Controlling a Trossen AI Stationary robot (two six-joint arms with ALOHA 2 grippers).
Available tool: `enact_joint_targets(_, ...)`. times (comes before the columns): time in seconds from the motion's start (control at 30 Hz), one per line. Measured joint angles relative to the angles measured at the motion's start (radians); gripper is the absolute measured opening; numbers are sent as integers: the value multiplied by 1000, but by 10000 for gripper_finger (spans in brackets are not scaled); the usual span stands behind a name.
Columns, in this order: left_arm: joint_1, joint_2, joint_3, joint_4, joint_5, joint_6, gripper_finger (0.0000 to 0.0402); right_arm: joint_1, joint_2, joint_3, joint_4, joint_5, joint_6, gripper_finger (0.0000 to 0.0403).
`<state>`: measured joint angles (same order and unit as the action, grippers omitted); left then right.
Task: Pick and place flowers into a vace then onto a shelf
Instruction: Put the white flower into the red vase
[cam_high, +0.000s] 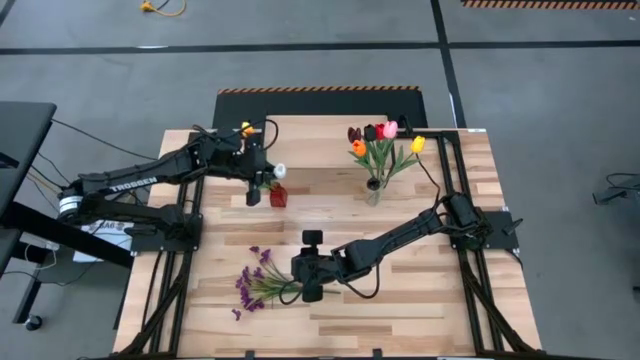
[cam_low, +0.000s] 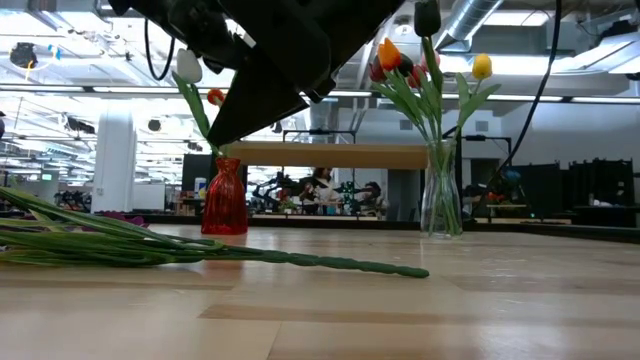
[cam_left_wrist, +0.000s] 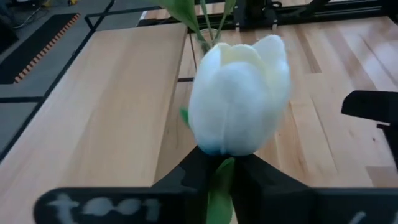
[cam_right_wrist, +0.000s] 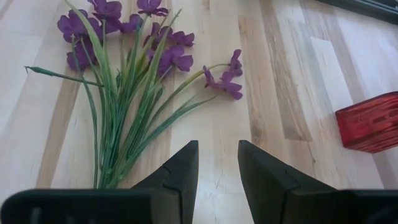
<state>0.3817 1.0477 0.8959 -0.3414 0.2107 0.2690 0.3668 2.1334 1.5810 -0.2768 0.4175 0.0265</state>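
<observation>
A white tulip (cam_left_wrist: 239, 99) leans over the red vase (cam_high: 277, 195), and in the low view its green stem (cam_low: 203, 115) runs down to the vase's mouth. My left gripper (cam_left_wrist: 219, 183) reaches in from the table's left and is shut on that stem. A clear vase (cam_high: 373, 190) at the far right holds several tulips (cam_high: 385, 140). The purple sprigs (cam_high: 255, 285) lie flat on the table near the front. My right gripper (cam_right_wrist: 217, 165) hovers open beside their stems (cam_right_wrist: 115, 155), with only bare wood between its fingers. The shelf (cam_low: 340, 155) shows behind the vases. My left gripper pinches the white tulip's green stem (cam_left_wrist: 219, 190) between its two fingers, just below the bloom. The fingers come from the table's left, slanting down, and lie across the stem. The tulip stands tilted, and its stem reaches down to the red vase's mouth (cam_low: 224, 160).
The two vases stand apart on the far half of the table. Black frame rails (cam_high: 455, 170) run along the table's right side. Bare wood (cam_high: 400, 310) lies at the near right. People show in the room behind the table (cam_low: 325, 190).
</observation>
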Motion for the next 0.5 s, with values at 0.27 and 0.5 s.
enact_joint_targets(0.27,0,0,0,-24,-34,-12,108,0,0,0,0,0,0,107)
enact_joint_targets(0.5,0,0,64,-159,-44,-15,167,0,0,0,0,1,0,107)
